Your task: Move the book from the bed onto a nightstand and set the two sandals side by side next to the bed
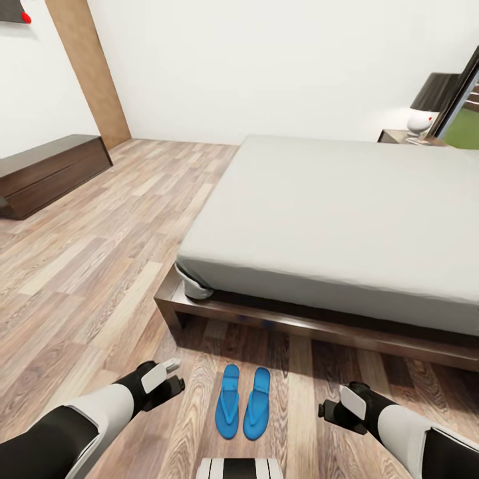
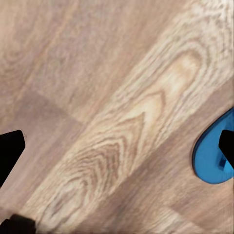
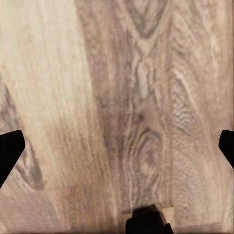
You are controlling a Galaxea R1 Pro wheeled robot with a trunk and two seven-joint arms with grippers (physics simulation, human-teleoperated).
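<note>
Two bright blue sandals (image 1: 228,401) (image 1: 257,404) lie side by side on the wood floor, heels toward the bed's dark frame (image 1: 266,320). The bed's off-white mattress (image 1: 332,213) is bare where I can see it; the book is out of view. My left gripper (image 1: 174,374) hovers open just left of the sandals, holding nothing. In the left wrist view the left gripper (image 2: 117,148) is spread wide over the planks, with one sandal's end (image 2: 210,161) by one fingertip. My right gripper (image 1: 327,409) hangs open to the right of the sandals. The right wrist view shows it (image 3: 117,148) over floor.
A low dark wood bench (image 1: 46,169) stands against the left wall. A nightstand (image 1: 402,136) with a dark-shaded lamp (image 1: 434,93) sits at the bed's far right corner, beside the window (image 1: 466,113). Open floor stretches left of the bed.
</note>
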